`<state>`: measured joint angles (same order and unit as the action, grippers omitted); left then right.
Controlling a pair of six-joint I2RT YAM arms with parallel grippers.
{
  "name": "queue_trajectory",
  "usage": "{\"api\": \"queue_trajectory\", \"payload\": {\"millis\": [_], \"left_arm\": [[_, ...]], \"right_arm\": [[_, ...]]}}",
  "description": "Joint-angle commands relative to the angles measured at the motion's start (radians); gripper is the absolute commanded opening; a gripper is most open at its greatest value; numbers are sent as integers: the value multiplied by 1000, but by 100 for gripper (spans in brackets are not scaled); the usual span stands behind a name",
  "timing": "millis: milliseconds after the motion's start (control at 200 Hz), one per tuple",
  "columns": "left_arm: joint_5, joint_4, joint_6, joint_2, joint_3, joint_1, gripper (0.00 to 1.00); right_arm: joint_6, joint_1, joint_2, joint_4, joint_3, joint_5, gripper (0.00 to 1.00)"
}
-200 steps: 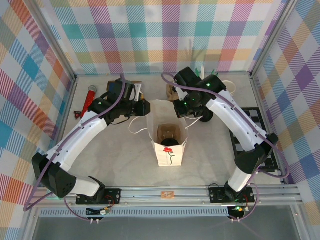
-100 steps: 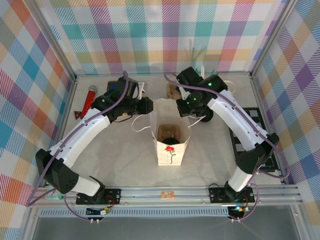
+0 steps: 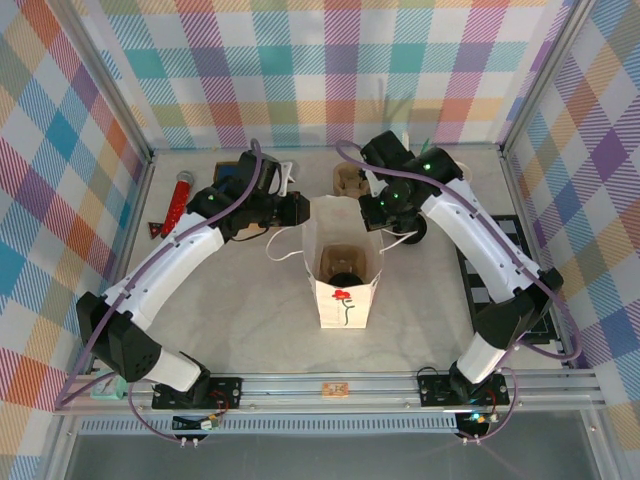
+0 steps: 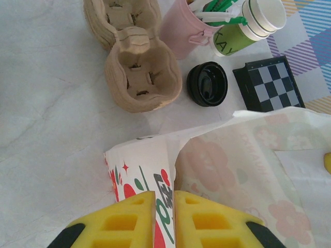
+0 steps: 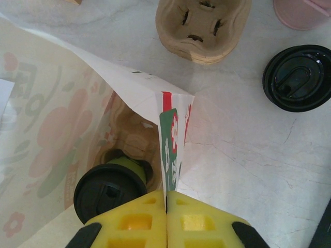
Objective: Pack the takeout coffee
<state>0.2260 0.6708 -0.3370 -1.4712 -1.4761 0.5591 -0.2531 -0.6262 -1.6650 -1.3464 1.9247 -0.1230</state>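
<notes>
The white paper bag [image 3: 346, 301] stands open at mid-table. Inside it the takeout coffee [image 3: 343, 279], a green cup with a black lid [image 5: 110, 190], sits in a brown cardboard carrier at the bottom. My left gripper [image 3: 300, 209] is slightly open around the bag's left rim; in the left wrist view its yellow fingers [image 4: 165, 206] straddle the printed paper [image 4: 135, 170]. My right gripper [image 3: 378, 211] is shut on the bag's right rim, and its pads [image 5: 166, 205] close flat on the paper edge [image 5: 172, 135].
Behind the bag lie cardboard cup carriers [image 4: 143, 77], a loose black lid [image 4: 207, 83], a pink cup with stirrers [image 4: 182, 32], a stack of green-and-cream cups [image 4: 247, 27] and a checkerboard [image 4: 268, 82]. A red tool [image 3: 180, 196] lies at the far left.
Both grippers, still at the bag's rims, have shifted slightly right and toward the back. The bag has moved a little with them.
</notes>
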Motion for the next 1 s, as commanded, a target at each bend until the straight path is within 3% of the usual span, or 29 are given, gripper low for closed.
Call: {"api": "queue_trajectory", "payload": {"millis": [0, 565, 995], "left_arm": [[7, -4, -4, -18, -32, 7, 17], [-4, 3, 6, -57, -80, 7, 20], [-34, 44, 24, -75, -137, 7, 42]], "right_arm": [[8, 15, 31, -1, -16, -18, 7], [35, 65, 1, 21, -6, -24, 8], [62, 80, -62, 0, 83, -29, 12]]}}
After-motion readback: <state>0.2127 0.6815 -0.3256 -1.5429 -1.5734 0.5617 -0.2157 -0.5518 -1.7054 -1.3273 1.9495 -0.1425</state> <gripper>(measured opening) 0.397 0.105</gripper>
